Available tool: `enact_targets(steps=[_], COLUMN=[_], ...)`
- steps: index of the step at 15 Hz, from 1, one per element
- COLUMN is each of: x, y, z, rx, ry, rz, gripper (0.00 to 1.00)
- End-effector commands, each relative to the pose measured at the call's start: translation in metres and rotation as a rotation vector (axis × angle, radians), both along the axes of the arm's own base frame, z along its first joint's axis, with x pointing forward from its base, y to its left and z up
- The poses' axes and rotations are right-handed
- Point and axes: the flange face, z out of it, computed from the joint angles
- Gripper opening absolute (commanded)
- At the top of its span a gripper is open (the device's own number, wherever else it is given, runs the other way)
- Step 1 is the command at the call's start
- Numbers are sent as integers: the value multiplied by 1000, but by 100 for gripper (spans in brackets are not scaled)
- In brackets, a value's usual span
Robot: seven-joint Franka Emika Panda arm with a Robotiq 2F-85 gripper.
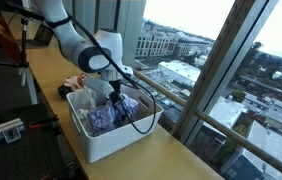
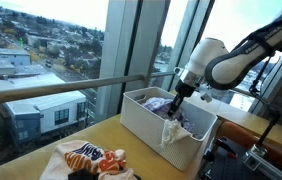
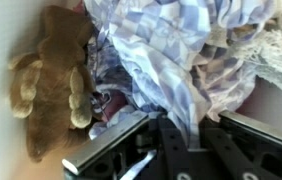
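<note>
Grip is what matters at this step: a fold of the checked cloth (image 3: 171, 50) appears to be pinched between the fingers of the gripper (image 3: 184, 125), which are drawn close together around it in the wrist view. The gripper is seen inside the white bin (image 1: 106, 145), and the cloth is heaped directly under and ahead of the fingertips.

The hold is best judged by how much fabric is caught. A thick fold should be taken rather than a loose edge, since thin woven fabric is likely to slip. Any lift would best be made straight up and slowly, so that nothing is snagged on the bin wall and nothing beside the cloth is dragged along.

A brown plush toy (image 3: 51, 70) is lodged just to one side of the fingers, touching the cloth. Its pile is short and matted, its limbs rounded. A pale lacy fabric (image 3: 271, 45) is bunched on the opposite side. The checked cloth is soft, crumpled and limp, while the bin is rigid, ribbed on the outside and rectangular.

Well apart from the gripper, outside the bin, an orange and white bundle (image 2: 91, 158) is left on the wooden table (image 2: 166, 160).
</note>
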Motion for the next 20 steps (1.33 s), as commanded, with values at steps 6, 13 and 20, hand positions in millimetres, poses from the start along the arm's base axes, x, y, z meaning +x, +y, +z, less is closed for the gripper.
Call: enact_targets(steps=[6, 13, 20], x=[-17, -34, -57], y=[55, 174, 323], z=[207, 359, 387], rx=[-37, -46, -43], ry=[-177, -341, -354], rz=[57, 189, 326], gripper=[3, 3, 3])
